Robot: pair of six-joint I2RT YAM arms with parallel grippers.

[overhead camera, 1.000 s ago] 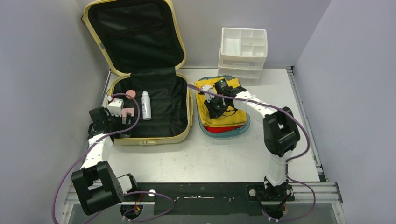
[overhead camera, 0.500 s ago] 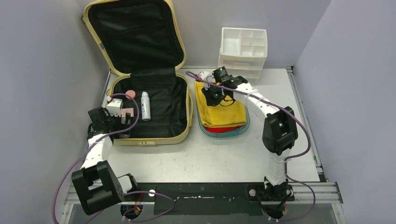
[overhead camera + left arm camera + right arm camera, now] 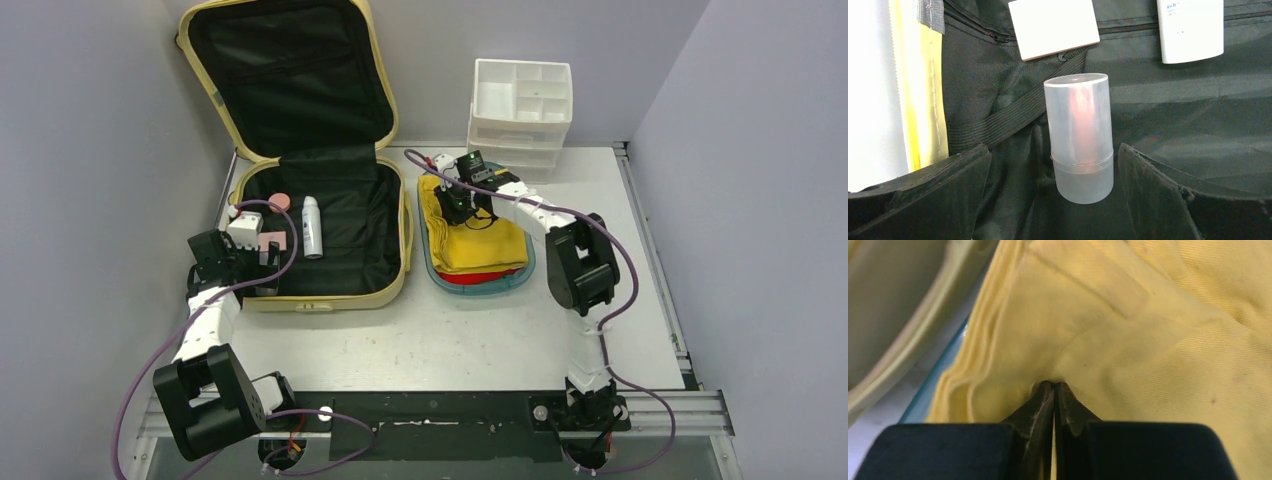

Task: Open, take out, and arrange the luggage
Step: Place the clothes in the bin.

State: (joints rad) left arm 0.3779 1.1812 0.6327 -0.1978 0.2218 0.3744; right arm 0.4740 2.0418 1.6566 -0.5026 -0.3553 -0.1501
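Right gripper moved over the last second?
Yes. The right gripper went from the middle of the teal tray toward its far end, closer to the white drawers at the back.

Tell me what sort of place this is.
Most likely a robot lab test cell. A left arm and right arm are bolted at the edge of a table, plain partition walls box it in, and the props look staged: the open luggage, a white drawer organizer, a teal tray of yellow cloth.
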